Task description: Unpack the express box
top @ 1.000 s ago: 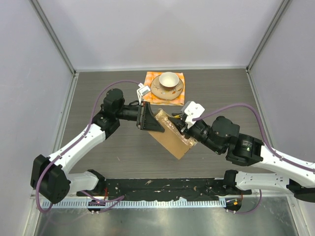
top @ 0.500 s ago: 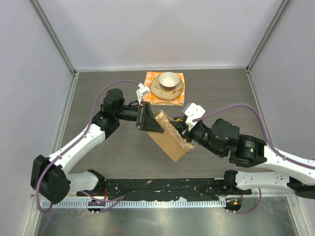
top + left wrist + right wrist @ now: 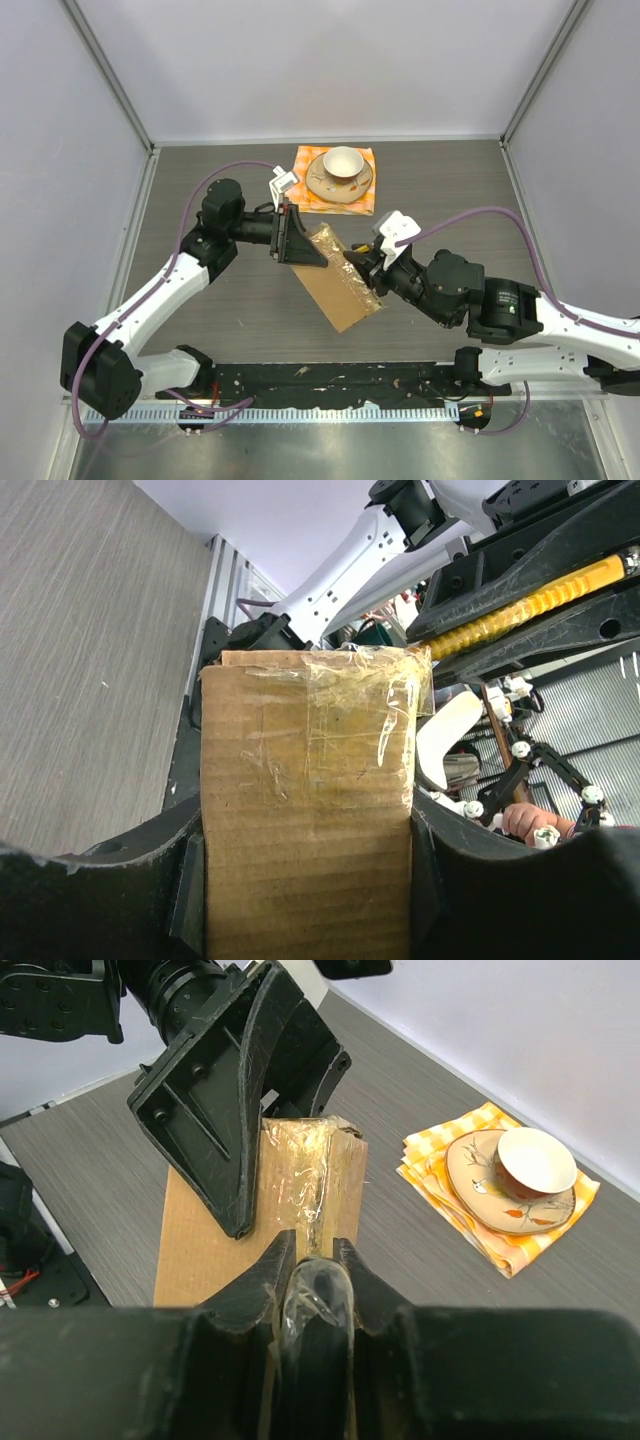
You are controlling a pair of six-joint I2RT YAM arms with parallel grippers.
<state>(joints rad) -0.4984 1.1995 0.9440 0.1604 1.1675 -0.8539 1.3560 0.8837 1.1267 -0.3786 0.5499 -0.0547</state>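
flat brown express box [image 3: 337,284], taped shut, angled diagonally mid-table

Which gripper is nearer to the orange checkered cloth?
Left. The left gripper, holding the brown cardboard box, is beside the orange checkered cloth's near-left corner. The right gripper is farther toward the arm bases, holding a yellow tool at the box's clear tape.

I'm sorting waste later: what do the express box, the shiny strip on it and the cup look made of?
The express box: matte brown corrugated cardboard, going by its fine ribbing. The strip: likely clear plastic tape, glossy and wrinkled. The cup: probably glazed ceramic, smooth with a sheen.
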